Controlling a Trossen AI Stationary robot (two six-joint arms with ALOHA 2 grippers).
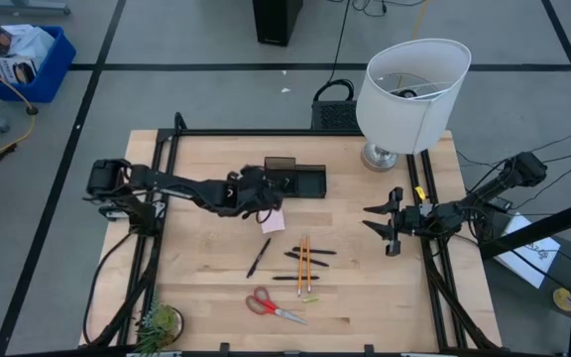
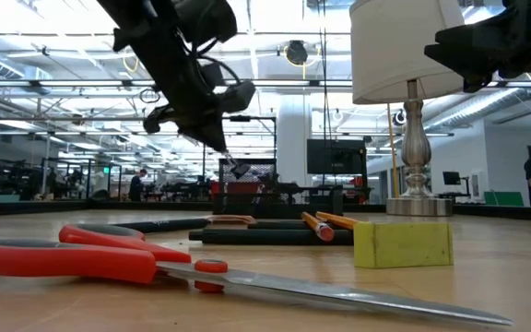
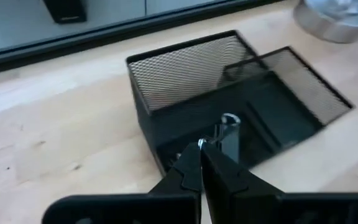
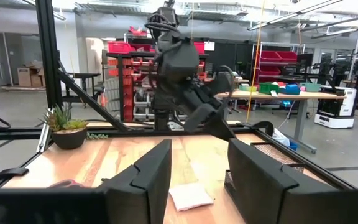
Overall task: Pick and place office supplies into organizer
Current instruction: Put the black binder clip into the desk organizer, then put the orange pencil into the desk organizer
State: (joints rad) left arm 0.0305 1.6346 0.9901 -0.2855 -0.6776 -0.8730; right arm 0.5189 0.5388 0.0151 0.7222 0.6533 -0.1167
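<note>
A small clip [image 3: 229, 127] is held over the organizer [image 3: 241, 112] by the pinched left gripper [image 3: 201, 149]. Scissors [image 1: 274, 306], pencils [image 1: 305, 262] and pad [image 1: 273, 220] are left on the table (most of the job); the right gripper [image 1: 389, 222] waits partly open.

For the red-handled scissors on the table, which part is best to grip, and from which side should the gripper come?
The scissors lie flat and closed, red handles toward the plant, blades pointing away. Probably best to come straight down and pinch across the narrow neck near the pivot, fingers either side: the loops are wide, the blades thin and slippery.

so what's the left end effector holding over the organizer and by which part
The left end effector pinches a small binder clip by its wire handle, over the organizer. The right end effector holds nothing.
</note>
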